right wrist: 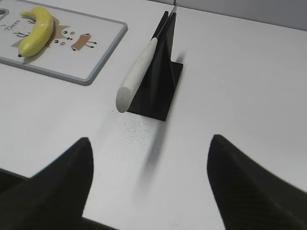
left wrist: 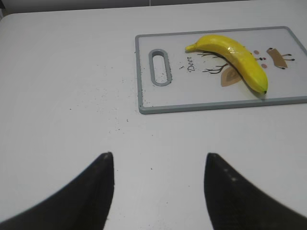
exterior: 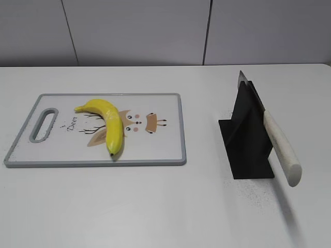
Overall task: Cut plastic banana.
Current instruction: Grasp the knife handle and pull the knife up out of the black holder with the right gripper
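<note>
- Left claw (left wrist: 158, 191): fingers are standing wide apart, holding nothing, hovering over bare white table (left wrist: 62, 86) near and to the left of the cutting board (left wrist: 144, 72). It is not showing in the exterior view.
- Right claw (right wrist: 148, 187): fingers are likewise spread wide, empty, hanging over the table on the near side of the knife stand (right wrist: 160, 91). It is touching nothing.
- Knife (exterior: 276, 139): it is resting in the black stand (exterior: 248, 139) on the right of the table, blade slotted into the stand and pointing far and up, pale handle (right wrist: 136, 74) sticking out toward the near side and sloping down, clear of the table.
- Fine dark specks are lying on the table just near the stand and also left of the board.
- Cutting board (exterior: 176, 155): white with a grey rim, it is lying flat on the left of the table, well apart from the stand, its handle slot (exterior: 45, 124) at the left end and a printed deer figure (exterior: 137, 123) in the middle.
- Plastic banana (exterior: 106, 124): whole and uncut, it is lying on the board over the print, curving from its stem at the far left to its dark tip (exterior: 111, 154) near the board's near edge.
</note>
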`<state>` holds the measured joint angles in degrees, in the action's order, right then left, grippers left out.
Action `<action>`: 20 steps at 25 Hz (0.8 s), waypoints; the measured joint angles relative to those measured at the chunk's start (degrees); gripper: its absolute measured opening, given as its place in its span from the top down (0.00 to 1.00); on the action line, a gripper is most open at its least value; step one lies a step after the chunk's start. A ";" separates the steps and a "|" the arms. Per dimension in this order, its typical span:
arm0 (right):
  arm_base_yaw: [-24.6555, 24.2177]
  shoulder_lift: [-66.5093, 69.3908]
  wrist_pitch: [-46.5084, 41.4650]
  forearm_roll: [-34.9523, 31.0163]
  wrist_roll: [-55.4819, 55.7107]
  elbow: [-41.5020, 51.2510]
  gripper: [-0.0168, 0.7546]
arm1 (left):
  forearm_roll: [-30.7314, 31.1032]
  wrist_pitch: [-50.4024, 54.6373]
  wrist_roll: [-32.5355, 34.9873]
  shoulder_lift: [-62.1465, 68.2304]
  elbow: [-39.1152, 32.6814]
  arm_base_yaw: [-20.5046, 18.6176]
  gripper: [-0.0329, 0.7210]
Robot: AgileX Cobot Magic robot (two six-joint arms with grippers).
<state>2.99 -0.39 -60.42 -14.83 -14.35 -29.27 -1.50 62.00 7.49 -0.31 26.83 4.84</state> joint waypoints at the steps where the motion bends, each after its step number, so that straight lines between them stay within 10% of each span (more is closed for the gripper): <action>1: 0.00 0.00 0.00 0.00 0.00 0.00 0.25 | 0.00 0.00 0.00 0.00 0.00 0.00 0.19; 20: 0.00 2.03 0.62 -2.63 4.13 -0.05 0.33 | 0.00 0.00 0.00 0.00 0.00 0.00 0.19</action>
<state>2.99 1.64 -59.80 -17.46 -10.22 -29.32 -1.50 62.00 7.49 -0.31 26.83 4.84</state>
